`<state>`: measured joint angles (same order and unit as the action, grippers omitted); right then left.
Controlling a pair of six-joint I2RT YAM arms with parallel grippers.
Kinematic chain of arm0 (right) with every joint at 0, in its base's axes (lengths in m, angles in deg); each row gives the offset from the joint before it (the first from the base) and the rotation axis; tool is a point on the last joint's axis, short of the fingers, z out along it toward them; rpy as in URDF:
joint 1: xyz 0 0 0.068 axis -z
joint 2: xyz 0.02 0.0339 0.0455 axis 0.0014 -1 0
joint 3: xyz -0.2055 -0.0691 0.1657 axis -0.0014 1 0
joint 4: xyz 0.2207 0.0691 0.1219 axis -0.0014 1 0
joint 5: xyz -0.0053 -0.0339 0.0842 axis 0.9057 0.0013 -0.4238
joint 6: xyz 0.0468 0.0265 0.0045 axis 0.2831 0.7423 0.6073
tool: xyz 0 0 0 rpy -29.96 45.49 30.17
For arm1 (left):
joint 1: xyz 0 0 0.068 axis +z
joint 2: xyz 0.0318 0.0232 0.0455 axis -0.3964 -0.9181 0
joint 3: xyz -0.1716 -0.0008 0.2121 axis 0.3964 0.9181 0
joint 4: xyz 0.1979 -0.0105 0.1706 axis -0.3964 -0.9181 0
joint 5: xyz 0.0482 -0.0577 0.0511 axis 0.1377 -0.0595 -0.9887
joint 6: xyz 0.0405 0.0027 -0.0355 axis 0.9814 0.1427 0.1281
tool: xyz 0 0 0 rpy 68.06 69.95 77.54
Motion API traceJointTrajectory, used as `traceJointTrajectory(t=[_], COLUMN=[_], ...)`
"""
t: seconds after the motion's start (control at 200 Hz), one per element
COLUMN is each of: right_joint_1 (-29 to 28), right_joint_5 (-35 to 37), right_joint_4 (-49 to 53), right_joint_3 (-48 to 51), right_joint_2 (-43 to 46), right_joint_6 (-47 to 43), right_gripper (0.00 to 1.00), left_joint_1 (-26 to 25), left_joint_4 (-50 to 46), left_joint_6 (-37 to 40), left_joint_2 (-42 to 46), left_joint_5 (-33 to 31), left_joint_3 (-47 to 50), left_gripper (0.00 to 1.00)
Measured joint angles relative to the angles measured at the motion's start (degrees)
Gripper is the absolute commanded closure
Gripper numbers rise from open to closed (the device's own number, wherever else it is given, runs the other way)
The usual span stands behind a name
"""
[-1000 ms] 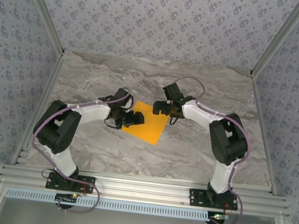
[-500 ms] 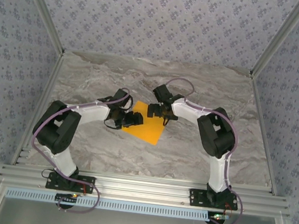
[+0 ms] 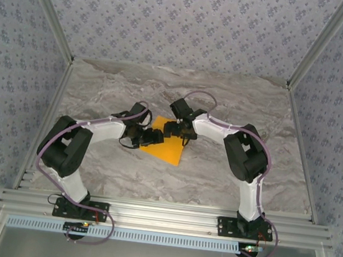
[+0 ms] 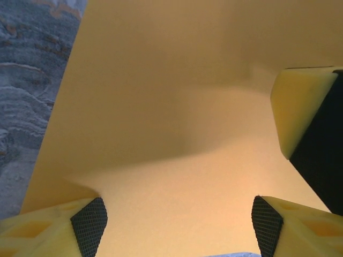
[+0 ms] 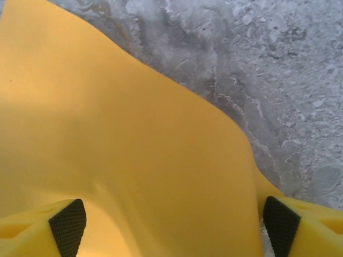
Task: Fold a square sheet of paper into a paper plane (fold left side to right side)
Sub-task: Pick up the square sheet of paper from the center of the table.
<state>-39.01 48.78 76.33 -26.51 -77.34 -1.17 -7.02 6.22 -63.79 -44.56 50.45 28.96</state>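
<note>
The square sheet of paper is bright orange-yellow and lies on the marble table between the two arms. My left gripper sits over its left part, open, both fingertips low on the paper. My right gripper is over the sheet's far right part, open, its black pads wide apart. There the paper bulges up in a soft hump between them. In the left wrist view a finger of the right gripper rests on the sheet at the right.
The grey marble table shows around the sheet. Patterned walls and aluminium posts close in the left, right and back. An aluminium rail runs along the near edge by the arm bases.
My right gripper has moved left onto the sheet's right part, and its jaws have narrowed a little. The sheet's right side has shifted left and buckled. The left gripper has barely moved.
</note>
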Motion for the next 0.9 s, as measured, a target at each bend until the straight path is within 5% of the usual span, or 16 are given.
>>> traceJointTrajectory(t=[0.525, 0.899], right_joint_1=[-0.63, 3.37], right_joint_5=[-10.6, -24.68], right_joint_4=[0.22, -7.56], right_joint_3=[-0.24, 7.65], right_joint_2=[-0.07, 8.79], right_joint_6=[-1.79, -3.96], right_gripper=[0.7, 0.78], left_joint_1=[2.49, 11.61], left_joint_4=[1.79, 6.05], left_joint_6=[-0.17, 1.09], left_joint_2=[3.06, 18.97], left_joint_5=[2.54, 9.27], left_joint_3=[1.92, 6.75], left_gripper=[0.24, 0.18])
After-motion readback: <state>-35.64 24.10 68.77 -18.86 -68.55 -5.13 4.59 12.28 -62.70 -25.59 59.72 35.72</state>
